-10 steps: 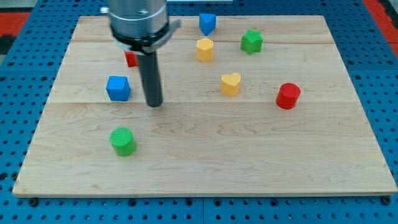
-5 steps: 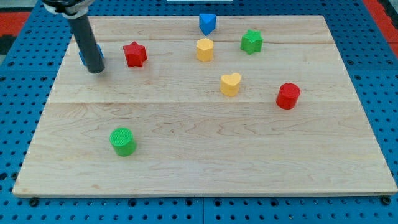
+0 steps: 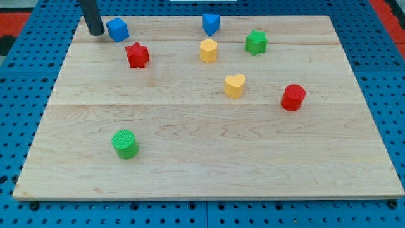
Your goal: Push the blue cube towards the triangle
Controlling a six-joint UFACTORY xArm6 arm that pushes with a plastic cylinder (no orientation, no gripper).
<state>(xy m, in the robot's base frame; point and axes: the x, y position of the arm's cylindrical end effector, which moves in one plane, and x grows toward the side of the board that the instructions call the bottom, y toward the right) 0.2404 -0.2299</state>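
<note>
Now my tip [image 3: 95, 33] stands at the board's [image 3: 209, 164] top left corner, and the rod [image 3: 90, 14] goes up from it out of the view's top, nearly upright. No gripper is on this arm, so nothing opens or closes; the rod only touches from the side. The tip is just left of the blue cube [image 3: 118, 29], and I cannot tell if they touch or if a thin gap stays between them.

Just below and right of the cube lies the red star [image 3: 137, 55]. Far under it, in the lower left part, stands the green cylinder [image 3: 124, 144], alone. Going right along the top edge, the blue triangle [image 3: 211, 24] sits well apart from the cube, with bare wood between them. Just below it is a yellow block [image 3: 208, 50], its shape not clear to me. The yellow heart [image 3: 234, 85] is near the middle. The green star [image 3: 255, 42] is right of the triangle, and the red cylinder [image 3: 293, 97] is the most to the right.

The cube is near the top edge and the left edge.
</note>
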